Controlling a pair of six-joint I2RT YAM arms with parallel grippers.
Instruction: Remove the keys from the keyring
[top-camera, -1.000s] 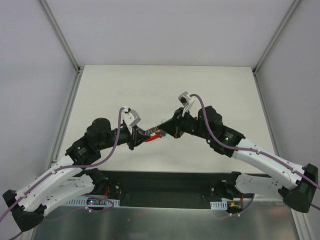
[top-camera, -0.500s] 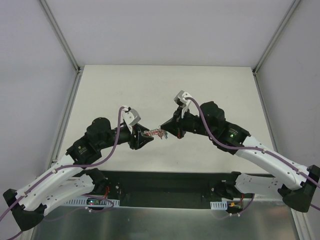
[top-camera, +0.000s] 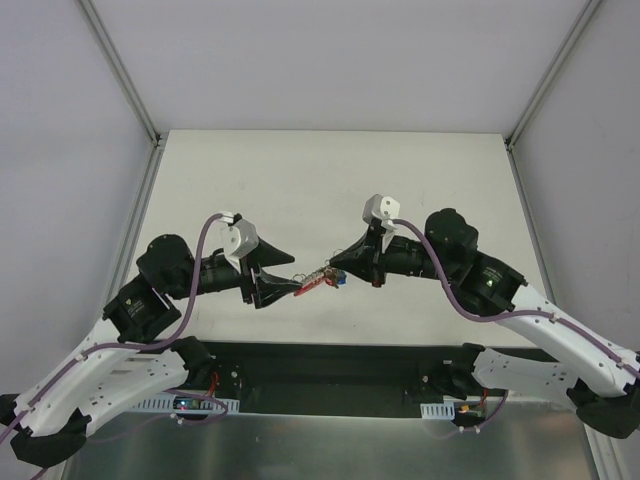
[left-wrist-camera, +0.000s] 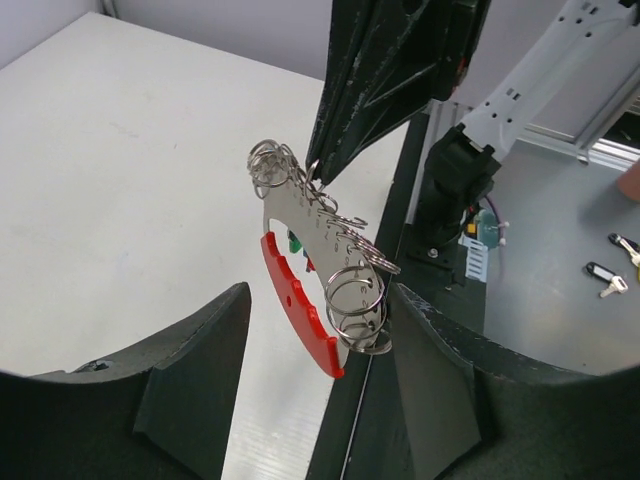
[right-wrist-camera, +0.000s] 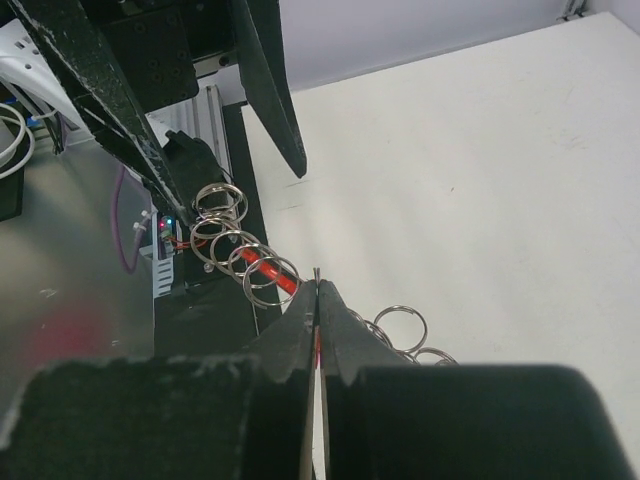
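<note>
Over a white table (top-camera: 330, 180) ringed by grey walls (top-camera: 300, 60), the right gripper (top-camera: 337, 271) pinches the keyring (top-camera: 318, 283); the left gripper (top-camera: 293, 274) stands spread wide.

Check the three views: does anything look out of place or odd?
Two small key-like items lie off the white table, on the grey surface beyond its edge. The keyring also hangs in mid-air, pinched only by the right gripper; the left gripper stands open around it.
</note>
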